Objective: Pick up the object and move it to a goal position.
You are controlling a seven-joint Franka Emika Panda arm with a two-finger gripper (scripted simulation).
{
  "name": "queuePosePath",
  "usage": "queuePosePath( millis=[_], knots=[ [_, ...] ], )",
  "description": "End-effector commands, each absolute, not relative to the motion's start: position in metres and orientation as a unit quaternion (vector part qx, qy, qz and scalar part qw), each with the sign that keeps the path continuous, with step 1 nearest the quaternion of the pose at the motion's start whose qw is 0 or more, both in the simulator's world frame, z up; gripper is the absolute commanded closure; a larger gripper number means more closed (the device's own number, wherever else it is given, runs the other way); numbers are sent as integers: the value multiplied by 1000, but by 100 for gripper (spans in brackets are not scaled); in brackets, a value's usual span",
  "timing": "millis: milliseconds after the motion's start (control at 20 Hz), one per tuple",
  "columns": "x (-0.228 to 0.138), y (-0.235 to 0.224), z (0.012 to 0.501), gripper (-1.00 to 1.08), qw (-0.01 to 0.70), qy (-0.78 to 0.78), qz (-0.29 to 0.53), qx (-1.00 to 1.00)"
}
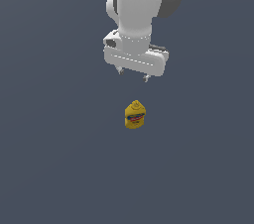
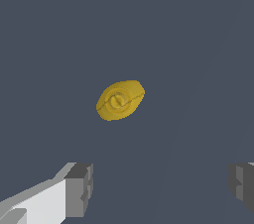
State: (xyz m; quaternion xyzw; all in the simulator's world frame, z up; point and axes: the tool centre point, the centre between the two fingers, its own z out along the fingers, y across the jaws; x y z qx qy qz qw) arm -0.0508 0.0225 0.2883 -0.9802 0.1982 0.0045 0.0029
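Bottle [image 1: 135, 115] comes first in the exterior view: a small yellow squeeze bottle with a tapered cap and a red-and-blue label, seen upright on the plain dark bench [image 1: 49, 168], with nothing else seen on that surface and no goal marker shown in either picture. Behind and above it the end effector [image 1: 133, 75] is held clear of the bottle, its two short fingertips pointed downward and a visible stretch of bare bench left between them and the cap. The fingers are spread wide and nothing is held between them; in the wrist view the two grey pads [image 2: 79, 188] are seen far apart, and the bottle is seen from above as a yellow oval with its cap ring at the centre, lying not between the pads but off to one side of the line joining them. Farther back, the white wrist and arm [image 1: 141, 0] are seen rising out of the picture. The step in hand is judged to be the approach before the grasp, with the pickup not yet begun. For the next move, the end effector would need to be shifted until the bottle is centred between the pads, then lowered around the body below the cap, and only then closed; since the bottle is narrower than the opening, ample clearance is expected.
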Motion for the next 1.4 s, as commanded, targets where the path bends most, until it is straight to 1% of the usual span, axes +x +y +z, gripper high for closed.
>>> queuePosePath(
  millis=[0,1350],
  knots=[
    [-47,23,285,-92,3,230,4,-973],
    [-15,33,241,-92,1,540,2,-842]
  ],
)
